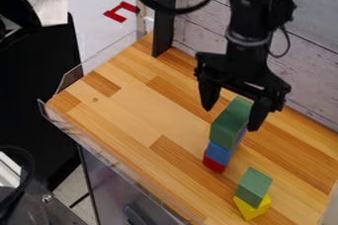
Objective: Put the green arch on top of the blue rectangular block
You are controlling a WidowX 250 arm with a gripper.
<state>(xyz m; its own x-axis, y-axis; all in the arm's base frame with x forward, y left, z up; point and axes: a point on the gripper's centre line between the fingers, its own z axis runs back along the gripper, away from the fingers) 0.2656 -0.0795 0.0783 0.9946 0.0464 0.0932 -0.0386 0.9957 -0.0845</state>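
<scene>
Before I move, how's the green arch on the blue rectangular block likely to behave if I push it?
The green arch looks solid and stiff, so it should keep its shape. Its flat faces make rolling unlikely. It could slide or topple, though, perched on the blue rectangular block, which sits on a red block.

A robotics lab workspace.
A black robot arm (251, 9) hangs over a wooden tabletop (125, 105) with clear side panels (63, 128); a black cable (165, 8) loops beside it, near a plank wall (307, 56).
</scene>
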